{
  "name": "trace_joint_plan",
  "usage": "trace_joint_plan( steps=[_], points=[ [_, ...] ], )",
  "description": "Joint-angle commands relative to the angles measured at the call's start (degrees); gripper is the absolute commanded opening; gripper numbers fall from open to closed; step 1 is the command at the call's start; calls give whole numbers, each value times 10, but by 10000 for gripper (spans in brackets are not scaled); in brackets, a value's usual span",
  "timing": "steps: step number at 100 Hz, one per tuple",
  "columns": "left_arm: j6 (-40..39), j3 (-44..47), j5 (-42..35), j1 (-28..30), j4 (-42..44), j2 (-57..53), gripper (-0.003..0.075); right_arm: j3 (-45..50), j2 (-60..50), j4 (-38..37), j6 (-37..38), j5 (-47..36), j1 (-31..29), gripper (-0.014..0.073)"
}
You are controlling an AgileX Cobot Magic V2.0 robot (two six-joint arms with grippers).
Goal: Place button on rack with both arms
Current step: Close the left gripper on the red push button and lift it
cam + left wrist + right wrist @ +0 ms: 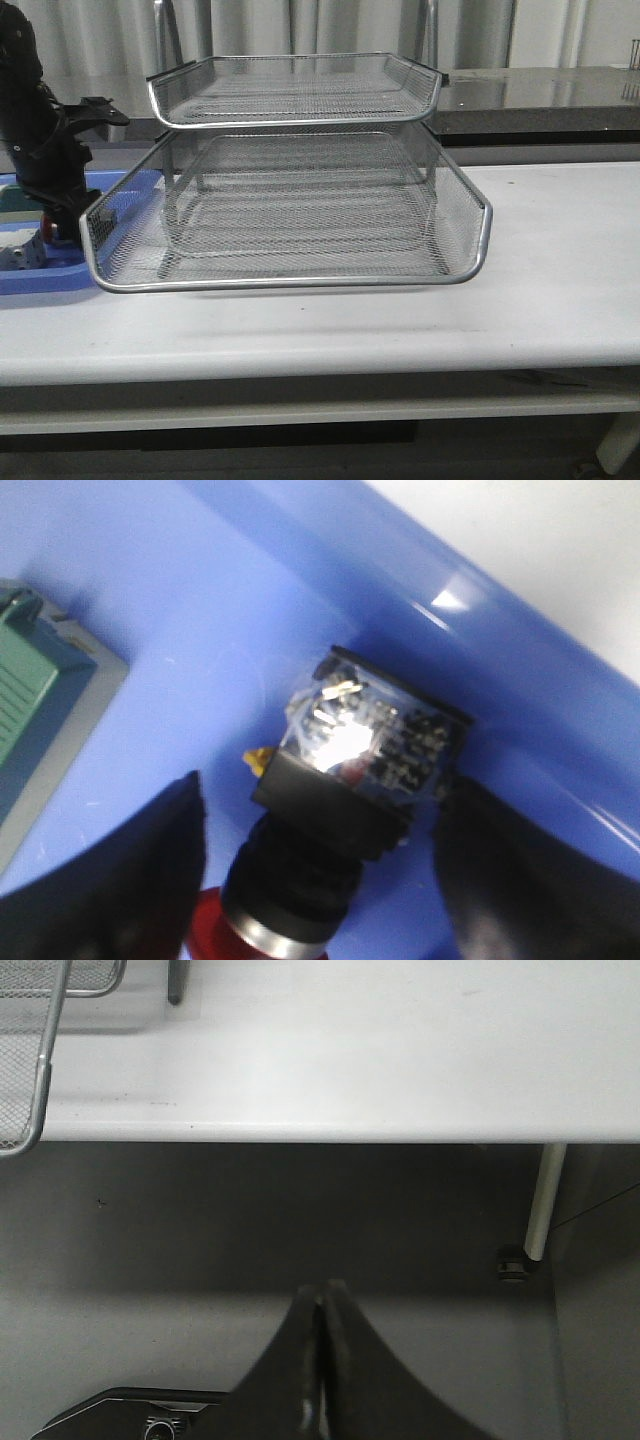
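I see the rack [290, 190] standing mid-table with its middle tray pulled forward. Left of it, over the blue tray [330, 580], my left gripper [320, 870] is spread around the button [340, 800] (fingers not touching). The right gripper [322, 1305] is pinched closed, empty, off the table's edge.

I count one button [335, 820], lying in the one blue tray [250, 590] at the left of the desk [560, 270]. One green block [30, 695] sits in that same tray; only part of it shows. One wire rack [290, 200] stands on the desk, and I can make out three mesh tiers in it: one on top, one large tier pulled toward the near edge, and one under it. I have two pincers: my left pincer [320, 880], with two fingers either side of the button, and my right pincer [322, 1360], also with two fingers. One desk leg [540, 1205] shows at the right.
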Motion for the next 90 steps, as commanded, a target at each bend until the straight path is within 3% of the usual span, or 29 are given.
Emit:
trace_joint_plan(
  steps=[1,15,23,61,90],
  points=[
    [-2,-20,-16,-1,0,-35,320,-19,-1,-6,-4,-27,-3,-69],
    [-2,-46,1,-1,2,-35,155,-19,-1,-6,-4,-27,-3,-69],
    [-2,-75,23,-1,2,-35,114,-19,-1,-6,-4,-26,-3,-69],
    [-48,-231,219,-1,3,-35,102,-19,-1,-6,-4,-26,-3,-69],
    [-116,-249,218,-1,4,-89,102,-19,-1,-6,-4,-25,-3,-69]
  ],
)
